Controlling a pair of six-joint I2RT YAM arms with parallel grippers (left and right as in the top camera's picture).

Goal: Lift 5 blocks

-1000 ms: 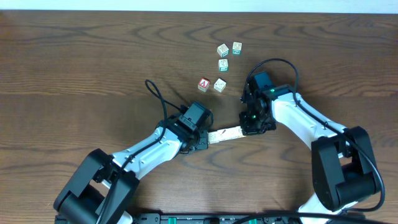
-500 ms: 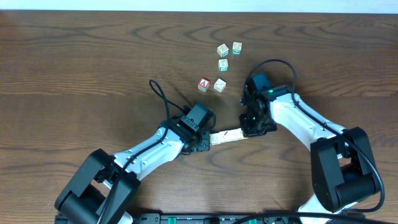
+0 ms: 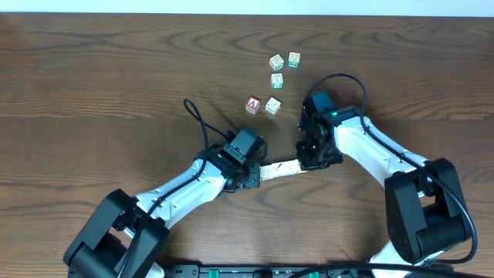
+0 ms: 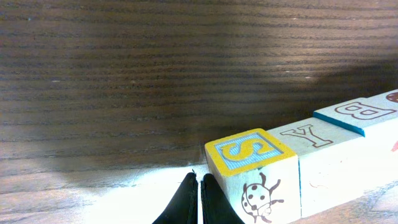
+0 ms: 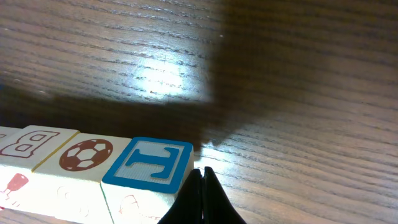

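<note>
Just below the frame's centre, the row of five alphabet blocks lay squeezed end to end between the left pincer, tips together by the S block, and the right pincer, tips together by the T block. Over the last second both arms had shifted slightly. The row had barely moved, so the lift looked hardly begun.

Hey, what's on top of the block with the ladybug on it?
Nothing sits on the ladybug block; its top face shows a yellow S on blue in a yellow frame. Its underside is hidden.
</note>
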